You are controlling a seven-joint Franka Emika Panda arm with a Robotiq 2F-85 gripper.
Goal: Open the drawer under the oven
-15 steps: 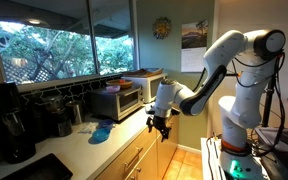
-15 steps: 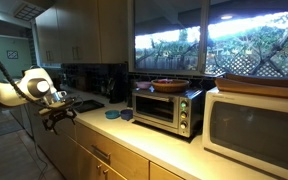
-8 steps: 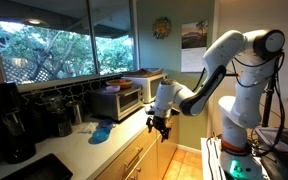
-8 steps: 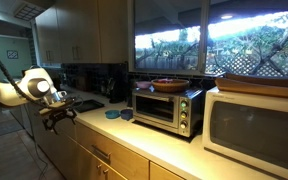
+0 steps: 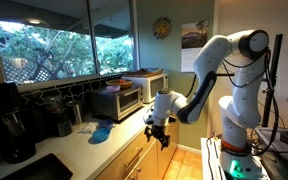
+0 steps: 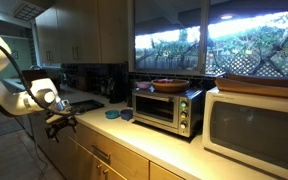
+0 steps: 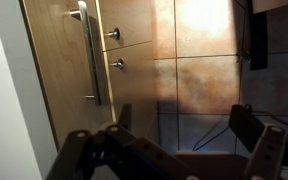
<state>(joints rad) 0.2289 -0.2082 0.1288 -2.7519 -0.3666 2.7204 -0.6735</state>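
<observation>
1. Gripper (image 5: 159, 133) now sits lower than before, we note, in front of the cabinet fronts.
2. We record its jaws spread wide, holding nothing.
3. Drawer (image 5: 132, 160): closed, below the oven (image 5: 116, 100), near the gripper.

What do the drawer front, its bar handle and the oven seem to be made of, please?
The drawer front looks like light wood or veneer, satin, with faint grain. Its bar handle seems brushed metal, by its pale sheen. The oven looks silver-grey metal with a dark glass door.
</observation>
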